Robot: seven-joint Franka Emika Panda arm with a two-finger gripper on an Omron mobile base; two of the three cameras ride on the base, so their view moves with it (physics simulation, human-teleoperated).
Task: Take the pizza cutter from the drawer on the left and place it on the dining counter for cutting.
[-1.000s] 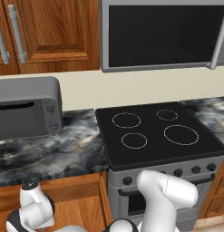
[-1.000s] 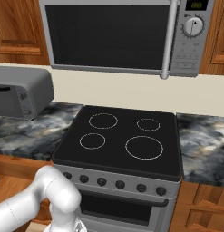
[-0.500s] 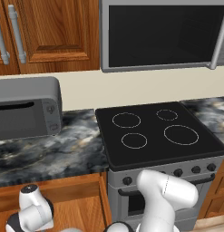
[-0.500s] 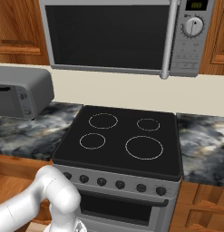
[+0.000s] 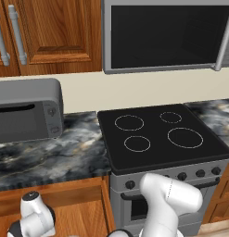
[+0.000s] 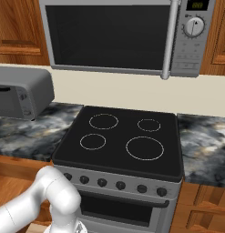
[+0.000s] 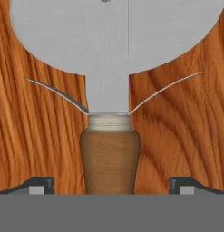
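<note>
- The pizza cutter point(image 7: 109, 90) lies flat on the plain wood floor of the drawer point(image 7: 177, 136), seen very close in the hand view.
- Its round grey wheel is cut off at the top edge, so the whole circle cannot be seen.
- Its brown handle runs down to the bottom edge, and the end of it is hidden.
- The gripper point(image 7: 111, 185) is wide open, with one dark tip on each side of the handle.
- The tips stand apart from the handle and hold nothing.
- Only the very tops of the two tips show, so how low they sit beside the handle is hard to tell.
- In the left base view, the open drawer point(image 5: 74, 213) shows at the bottom left, under the marbled worktop point(image 5: 55, 157).
- The white arm point(image 5: 169, 199) bends down toward the drawer and is cut off at the bottom edge.
- This view also shows a grey toaster oven point(image 5: 25, 111) on the worktop, partly cut off at the left.
- The right base view shows the black stove point(image 6: 120, 136) and the microwave point(image 6: 118, 36) with its round knob.
</note>
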